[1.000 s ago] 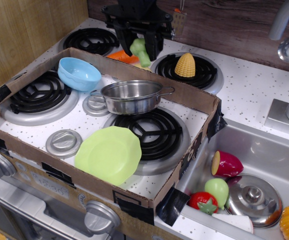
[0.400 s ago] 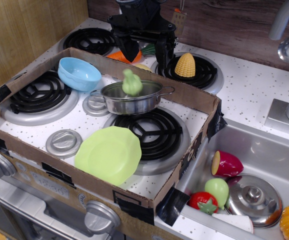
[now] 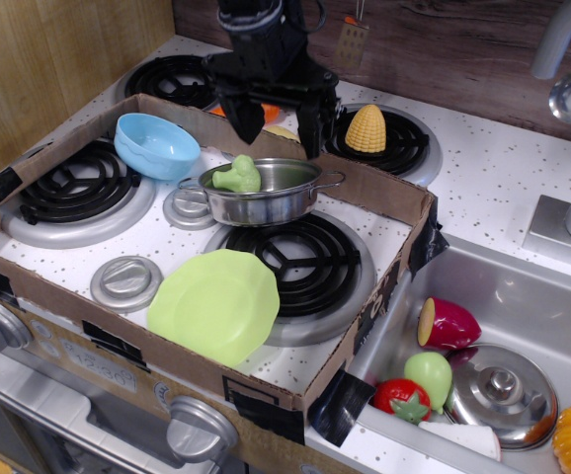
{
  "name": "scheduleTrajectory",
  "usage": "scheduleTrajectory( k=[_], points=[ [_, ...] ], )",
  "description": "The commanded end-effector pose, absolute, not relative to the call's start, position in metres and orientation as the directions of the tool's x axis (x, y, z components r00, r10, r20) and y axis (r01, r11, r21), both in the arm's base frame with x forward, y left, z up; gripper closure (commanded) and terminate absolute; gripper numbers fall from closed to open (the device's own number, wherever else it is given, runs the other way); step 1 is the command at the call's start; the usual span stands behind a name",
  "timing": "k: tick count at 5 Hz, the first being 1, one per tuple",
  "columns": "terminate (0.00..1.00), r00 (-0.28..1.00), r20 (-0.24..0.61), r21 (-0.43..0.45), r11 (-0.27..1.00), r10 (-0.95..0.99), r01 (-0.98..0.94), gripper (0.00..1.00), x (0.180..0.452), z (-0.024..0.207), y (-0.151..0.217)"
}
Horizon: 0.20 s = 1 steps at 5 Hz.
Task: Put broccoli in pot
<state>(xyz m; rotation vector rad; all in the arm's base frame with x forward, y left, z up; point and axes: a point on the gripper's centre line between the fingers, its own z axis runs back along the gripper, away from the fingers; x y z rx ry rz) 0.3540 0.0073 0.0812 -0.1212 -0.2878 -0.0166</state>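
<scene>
One broccoli (image 3: 236, 176) lies inside the steel pot (image 3: 266, 193), at its left side, in the upper middle of the frame. No writing can be read anywhere. The black gripper (image 3: 271, 109) hangs above and behind the pot, its jaws spread apart and empty. A light-blue bowl (image 3: 155, 146) sits left of the pot, a lime-green plate (image 3: 214, 304) below it, and a corn cob (image 3: 367, 129) on the burner at upper right.
</scene>
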Motion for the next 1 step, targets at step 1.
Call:
scheduleTrajectory(
  k=[1],
  points=[
    [1.0,0.936,0.352,-0.105,0.994,-0.002,0.041,0.0,0.3542,0.1071,0.0081]
  ],
)
